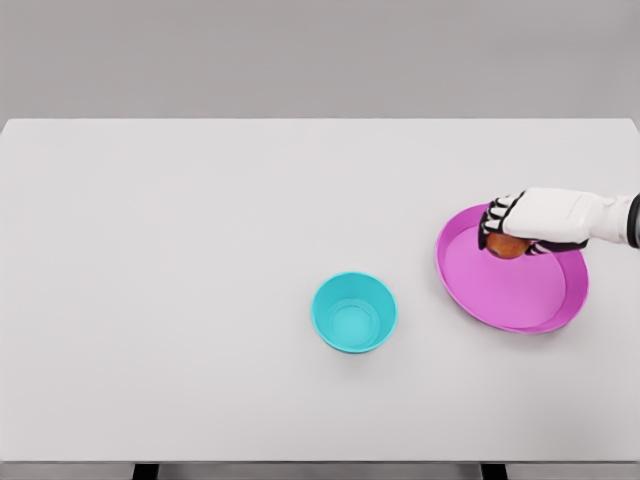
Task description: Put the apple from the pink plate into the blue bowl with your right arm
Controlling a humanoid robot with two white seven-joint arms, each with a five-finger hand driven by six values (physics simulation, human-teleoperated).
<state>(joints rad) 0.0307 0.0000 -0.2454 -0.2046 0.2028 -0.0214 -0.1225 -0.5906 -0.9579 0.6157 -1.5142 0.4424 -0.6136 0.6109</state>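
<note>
A pink plate (520,295) lies on the right side of the white table. At its far rim, an orange-red apple (507,247) shows beneath my right hand (497,232), whose fingers curl over and around it. The right arm comes in from the right edge. Whether the apple rests on the plate or is slightly lifted cannot be told. A blue bowl (354,312), round and holding nothing, stands left of the plate, nearer the table's middle. My left arm is out of sight.
The white table (200,280) spans the whole view, its front edge near the bottom and its far edge against a grey wall.
</note>
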